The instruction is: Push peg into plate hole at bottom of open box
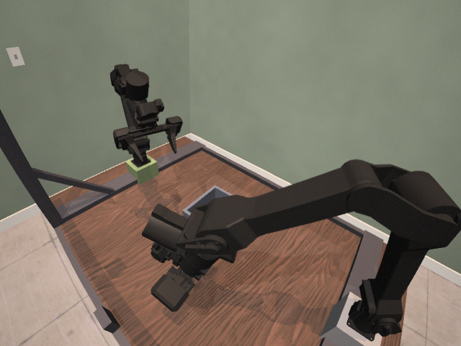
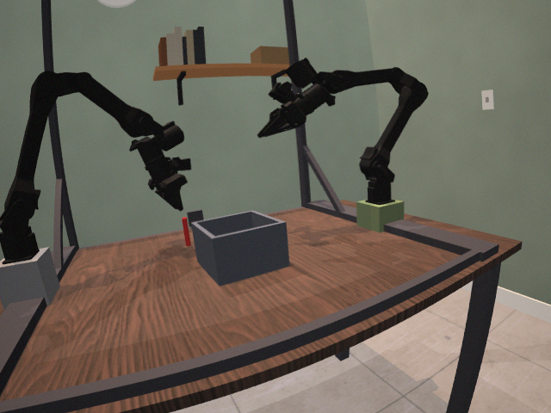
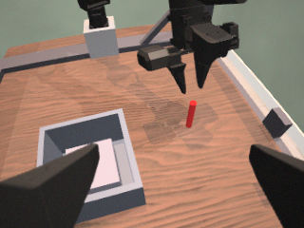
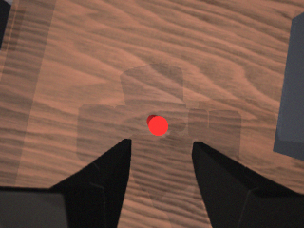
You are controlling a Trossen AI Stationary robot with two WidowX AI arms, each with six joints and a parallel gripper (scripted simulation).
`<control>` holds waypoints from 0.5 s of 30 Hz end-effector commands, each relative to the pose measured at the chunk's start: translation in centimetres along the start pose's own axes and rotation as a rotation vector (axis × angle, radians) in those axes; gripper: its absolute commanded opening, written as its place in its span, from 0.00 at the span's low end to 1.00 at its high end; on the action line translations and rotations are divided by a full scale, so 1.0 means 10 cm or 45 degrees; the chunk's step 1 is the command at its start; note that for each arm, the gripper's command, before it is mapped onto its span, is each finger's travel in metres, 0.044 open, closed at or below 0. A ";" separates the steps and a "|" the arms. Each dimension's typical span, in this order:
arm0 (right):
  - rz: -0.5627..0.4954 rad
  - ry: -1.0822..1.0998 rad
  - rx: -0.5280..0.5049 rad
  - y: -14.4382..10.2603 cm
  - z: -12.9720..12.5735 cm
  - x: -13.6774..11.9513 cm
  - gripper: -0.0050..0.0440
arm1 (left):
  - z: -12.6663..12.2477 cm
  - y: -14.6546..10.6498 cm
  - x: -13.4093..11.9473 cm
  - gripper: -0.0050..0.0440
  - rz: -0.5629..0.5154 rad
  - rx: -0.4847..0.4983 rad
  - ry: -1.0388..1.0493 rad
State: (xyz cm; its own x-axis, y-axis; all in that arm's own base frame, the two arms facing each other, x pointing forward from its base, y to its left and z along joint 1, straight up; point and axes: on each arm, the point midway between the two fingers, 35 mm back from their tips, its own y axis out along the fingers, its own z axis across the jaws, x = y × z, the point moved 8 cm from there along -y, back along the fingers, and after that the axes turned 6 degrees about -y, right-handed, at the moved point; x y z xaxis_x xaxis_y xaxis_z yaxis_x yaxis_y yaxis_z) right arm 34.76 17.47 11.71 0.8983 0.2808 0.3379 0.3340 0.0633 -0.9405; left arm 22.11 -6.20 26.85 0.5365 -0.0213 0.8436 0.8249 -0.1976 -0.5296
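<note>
One red peg (image 2: 186, 231) (image 3: 191, 114) (image 4: 158, 125) stands upright on the bench (image 1: 260, 268) (image 2: 133, 311) (image 3: 214, 199) (image 4: 228, 47), beside the box (image 1: 199, 199) (image 2: 253, 253) (image 3: 119, 199) (image 4: 294, 95) and outside it. The right end effector (image 1: 172, 288) (image 2: 180, 207) (image 3: 192, 90) (image 4: 161, 147) is nearer to it, fingertips above its top, partly apart with nothing between them; in its wrist view the peg lies just ahead of the gap. That offset, with the long axis vertical, probably decides the grasp. The left end effector (image 1: 158, 156) (image 2: 260, 135) (image 3: 174, 151) is wide apart, nothing between its fingers. The peg looks smooth and round, the bench wavy-grained wood, the box matte, grey and square-cornered, with a pale flat plate (image 3: 106, 163) inside, its hole hidden.
</note>
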 end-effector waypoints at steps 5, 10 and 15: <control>-0.023 0.066 -0.020 -0.01 0.03 0.04 0.45 | -0.01 -0.04 0.04 1.00 -0.025 -0.004 -0.001; -0.013 0.065 -0.017 0.15 0.01 0.02 0.45 | -0.01 -0.04 0.04 1.00 -0.025 -0.004 -0.001; -0.026 0.066 -0.013 0.22 0.01 0.05 0.45 | -0.01 -0.04 0.04 1.00 -0.025 -0.004 -0.001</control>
State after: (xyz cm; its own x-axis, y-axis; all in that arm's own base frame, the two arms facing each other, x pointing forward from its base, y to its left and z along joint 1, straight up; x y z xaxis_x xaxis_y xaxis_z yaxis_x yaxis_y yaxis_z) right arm 35.33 17.80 9.67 0.9111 0.2389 0.3358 0.3349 0.0459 -0.9411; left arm 22.11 -6.20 26.85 0.5365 -0.0213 0.8436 0.8249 -0.1976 -0.5296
